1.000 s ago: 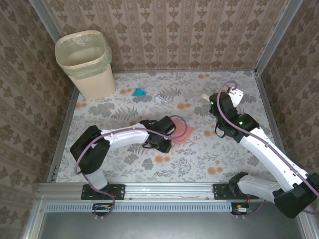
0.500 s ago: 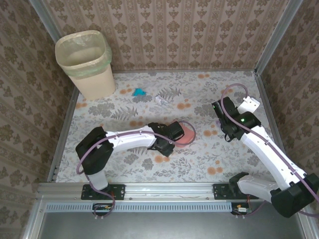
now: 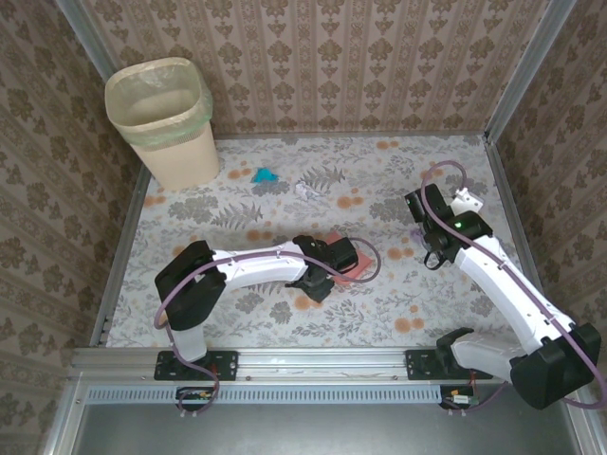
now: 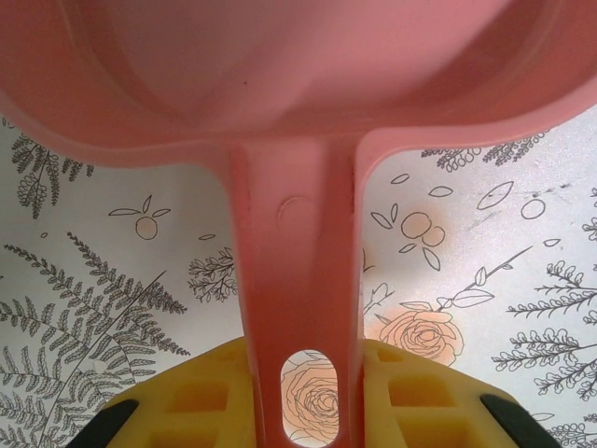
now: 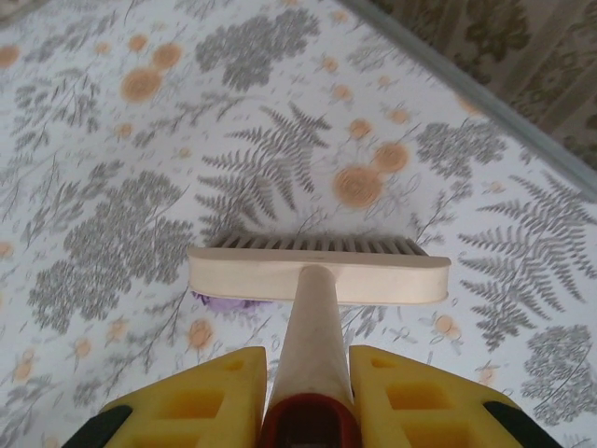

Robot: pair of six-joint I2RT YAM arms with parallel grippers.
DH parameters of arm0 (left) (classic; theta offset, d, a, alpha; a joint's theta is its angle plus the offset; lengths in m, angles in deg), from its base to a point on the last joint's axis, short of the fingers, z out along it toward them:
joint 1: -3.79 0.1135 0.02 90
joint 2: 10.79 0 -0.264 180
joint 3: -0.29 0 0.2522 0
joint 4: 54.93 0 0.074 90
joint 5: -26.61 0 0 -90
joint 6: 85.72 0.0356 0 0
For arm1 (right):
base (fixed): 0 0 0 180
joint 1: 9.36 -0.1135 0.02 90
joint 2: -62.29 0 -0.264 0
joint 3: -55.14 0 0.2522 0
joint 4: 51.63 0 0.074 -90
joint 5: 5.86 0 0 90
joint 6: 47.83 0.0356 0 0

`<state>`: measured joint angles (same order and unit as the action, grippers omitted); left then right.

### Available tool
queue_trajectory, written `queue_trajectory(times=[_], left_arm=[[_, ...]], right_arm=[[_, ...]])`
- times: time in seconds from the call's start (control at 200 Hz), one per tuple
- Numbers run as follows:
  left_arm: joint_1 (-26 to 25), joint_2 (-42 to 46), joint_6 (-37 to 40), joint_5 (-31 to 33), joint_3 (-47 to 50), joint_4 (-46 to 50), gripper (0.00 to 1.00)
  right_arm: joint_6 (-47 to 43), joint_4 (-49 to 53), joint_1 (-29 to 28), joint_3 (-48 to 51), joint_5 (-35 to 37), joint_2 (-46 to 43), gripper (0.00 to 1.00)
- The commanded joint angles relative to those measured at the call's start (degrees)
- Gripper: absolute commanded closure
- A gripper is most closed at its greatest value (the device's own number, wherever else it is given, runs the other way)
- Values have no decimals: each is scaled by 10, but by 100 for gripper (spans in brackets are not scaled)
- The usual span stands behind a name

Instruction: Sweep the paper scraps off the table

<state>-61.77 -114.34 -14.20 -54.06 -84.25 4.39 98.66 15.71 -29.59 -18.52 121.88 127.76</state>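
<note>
Tabletop with two arms, described from the near edge outward. The table carries a white cloth printed with grey ferns and orange flowers.

(a) Left gripper, over the middle of the table: its yellow fingers are closed on the narrow handle of a pink dustpan, one on each side. The pan's bowl lies beyond the fingers. Whether the pan rests on the cloth cannot be told.

(b) Right gripper, nearer the right edge and slightly farther back: its jaws are clamped on the pale wooden handle of a brush. The brush head lies crosswise ahead of the fingers, bristles toward the far side.

(c) A lilac scrap peeps out from under one end of the brush head, not touching it.

(d) Toward the far edge, left of centre, lie a teal scrap and, near it on the right, a white scrap, both well apart from either gripper.

(e) A cream waste bin with a pale green liner stands upright in the far left corner.
</note>
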Motion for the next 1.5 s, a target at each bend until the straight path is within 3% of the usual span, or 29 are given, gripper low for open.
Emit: queue_trajectory(times=[0.0,0.28,0.5,0.905,1.135,1.495], left_arm=[[-3,2,12,6,-8,18,100],[-3,-11,14,-2,-12,18,100],[-1,-4,16,-5,-9,16,100],[9,1,14,-21,-1,5,100],[10,0,14,-23,-1,4,100],[10,0,13,-21,-1,2,100]], right_arm=[[-26,-21,-4,12,-65,-6,100],[-52,-62,-58,53,-212,-84,100],[-58,-88,-64,53,-298,-111,100],[-96,-19,-61,4,-60,-73,100],[-116,-16,-61,11,-23,-70,100],[-201,-23,-102,10,-276,-82,100]])
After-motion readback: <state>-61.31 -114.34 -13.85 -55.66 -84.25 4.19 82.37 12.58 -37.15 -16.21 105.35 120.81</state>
